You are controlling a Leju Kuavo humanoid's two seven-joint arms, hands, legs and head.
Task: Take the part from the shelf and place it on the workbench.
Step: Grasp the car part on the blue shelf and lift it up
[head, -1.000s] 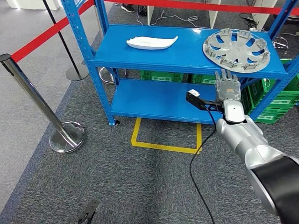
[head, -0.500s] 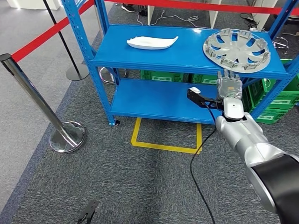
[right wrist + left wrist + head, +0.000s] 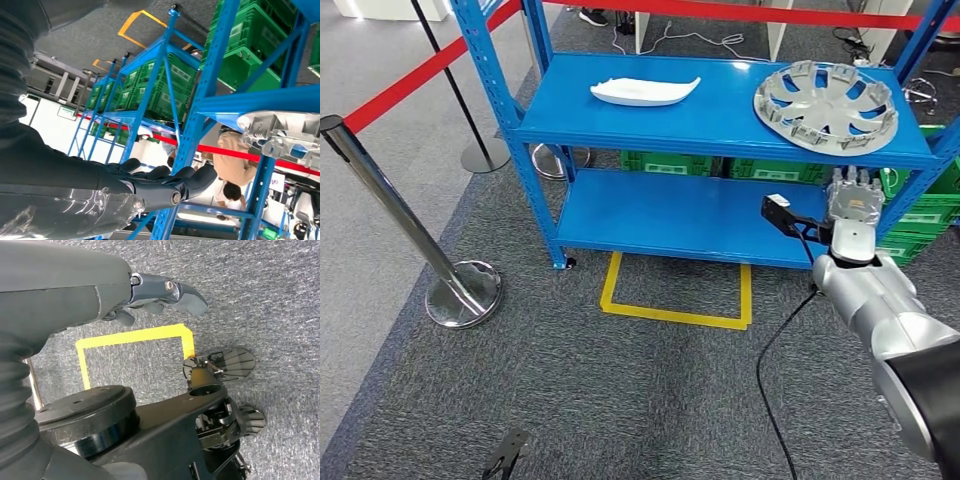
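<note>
Facing ribbed silver wheel cover [image 3: 826, 105]

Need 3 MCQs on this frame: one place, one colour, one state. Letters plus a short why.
1. Where does the silver wheel cover lie?
A. top shelf, right end
B. lower shelf
C. floor

2. What colour is the tape square on the carpet?
A. red
B. yellow
C. white

3. What is the right hand doing?
A. gripping the wheel cover
B. holding the white part
C. holding nothing, raised below the top shelf's front edge

Key: 1 A, it sits on the blue shelf at its right end. 2 B, yellow outline in front of the shelf. 3 C, its fingers hold nothing; the white part lies untouched further left.
</note>
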